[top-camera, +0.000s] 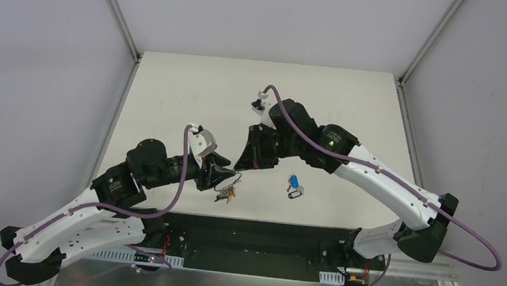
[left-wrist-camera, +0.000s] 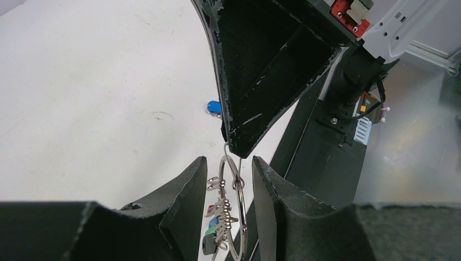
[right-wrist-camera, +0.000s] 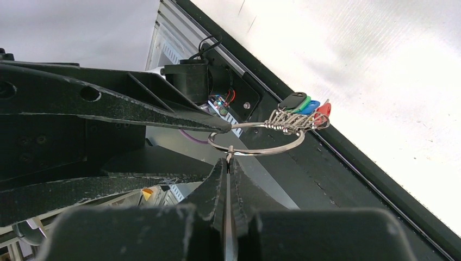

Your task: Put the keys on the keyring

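Silver keyring (right-wrist-camera: 255,142); black, green, blue, red key caps (right-wrist-camera: 304,106). Blue-capped key (top-camera: 293,182) on white table (top-camera: 172,96). Black grippers.

White table (top-camera: 171,109); black rail (top-camera: 257,229) at near edge.

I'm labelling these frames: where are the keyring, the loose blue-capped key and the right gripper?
keyring (right-wrist-camera: 255,140): right wrist view, on the ring's wire.
blue-capped key (top-camera: 293,182): top view, on its blue cap.
right gripper (right-wrist-camera: 228,163): right wrist view, between its fingertips.
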